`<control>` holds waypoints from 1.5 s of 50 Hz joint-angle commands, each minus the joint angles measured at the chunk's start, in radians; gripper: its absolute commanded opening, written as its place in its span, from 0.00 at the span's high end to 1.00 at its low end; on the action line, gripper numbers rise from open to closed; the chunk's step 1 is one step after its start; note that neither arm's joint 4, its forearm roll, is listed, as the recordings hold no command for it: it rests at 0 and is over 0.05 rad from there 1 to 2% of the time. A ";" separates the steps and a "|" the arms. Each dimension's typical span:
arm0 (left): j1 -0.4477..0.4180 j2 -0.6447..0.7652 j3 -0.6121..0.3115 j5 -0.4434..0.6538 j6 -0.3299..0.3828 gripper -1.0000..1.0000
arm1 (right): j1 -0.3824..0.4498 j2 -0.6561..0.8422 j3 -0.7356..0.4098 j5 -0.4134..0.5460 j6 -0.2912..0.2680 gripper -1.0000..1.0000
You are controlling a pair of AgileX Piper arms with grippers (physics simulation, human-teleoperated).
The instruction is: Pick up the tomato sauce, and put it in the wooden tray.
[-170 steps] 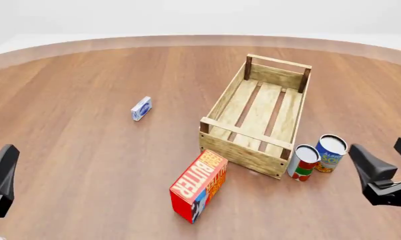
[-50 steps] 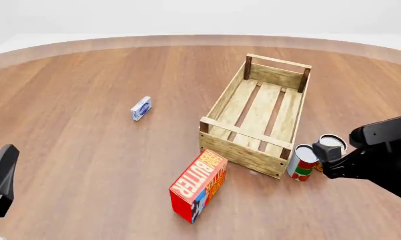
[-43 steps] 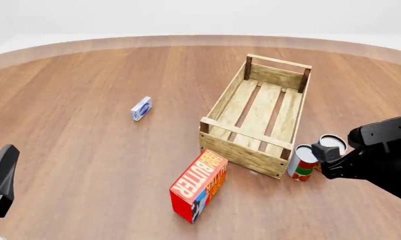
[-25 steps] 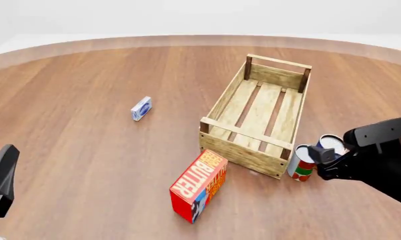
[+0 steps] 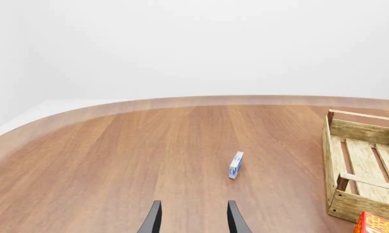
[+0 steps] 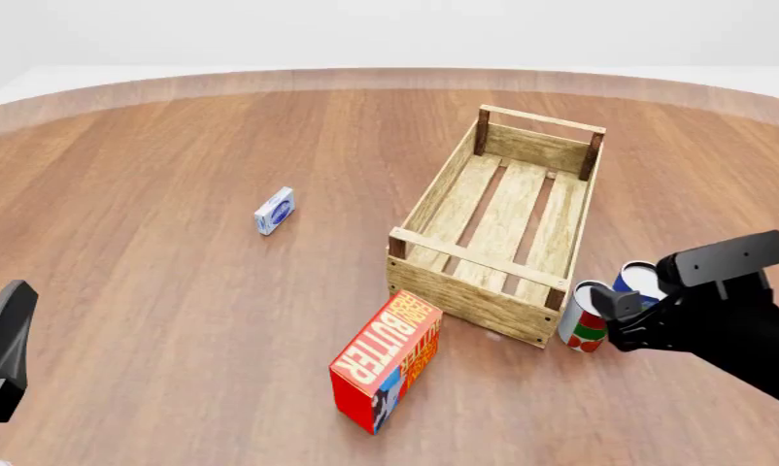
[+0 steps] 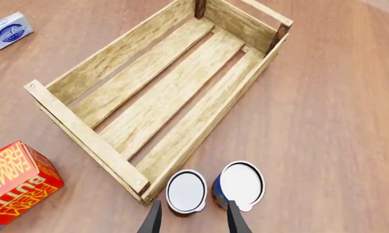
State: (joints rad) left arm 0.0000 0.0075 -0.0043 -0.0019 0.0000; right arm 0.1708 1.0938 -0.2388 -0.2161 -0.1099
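Observation:
The tomato sauce [image 6: 579, 321] stands upright by the near right corner of the wooden tray [image 6: 474, 296], touching a blue and yellow can [image 6: 633, 281]. My right gripper [image 6: 610, 316] hovers just above and to the right of it, partly covering both cans. In the right wrist view the open fingers [image 7: 154, 218] sit above the tomato sauce [image 7: 185, 191], whose silver top lies between them and toward one side, next to the wooden tray [image 7: 169, 92]. My left gripper [image 5: 194, 223] is open with nothing in it, and it sits low at the near left [image 6: 1, 349].
A red butter box [image 6: 387, 359] stands in front of the tray's near left corner. A small blue and white box [image 6: 274, 210] lies on the table to the left, also seen as the small box [image 5: 236, 165] ahead of my left gripper. The blue can [image 7: 241, 183] stands beside the tomato sauce.
My right arm has come in from the right edge and shifted left over the two cans, closing in above the tomato sauce. The left arm and all objects have stayed still.

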 commanded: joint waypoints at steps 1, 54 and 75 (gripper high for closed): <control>0.000 0.000 0.000 0.000 0.000 0.00 | 0.003 0.041 0.007 -0.040 0.007 0.00; 0.000 0.000 0.000 0.000 0.000 0.00 | 0.014 0.185 0.022 -0.169 0.036 0.00; 0.000 0.000 0.000 0.000 0.000 0.00 | 0.016 0.227 0.028 -0.205 0.041 0.00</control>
State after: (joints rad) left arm 0.0000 0.0075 -0.0043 -0.0019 0.0000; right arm 0.1868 1.3021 -0.2168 -0.4020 -0.0712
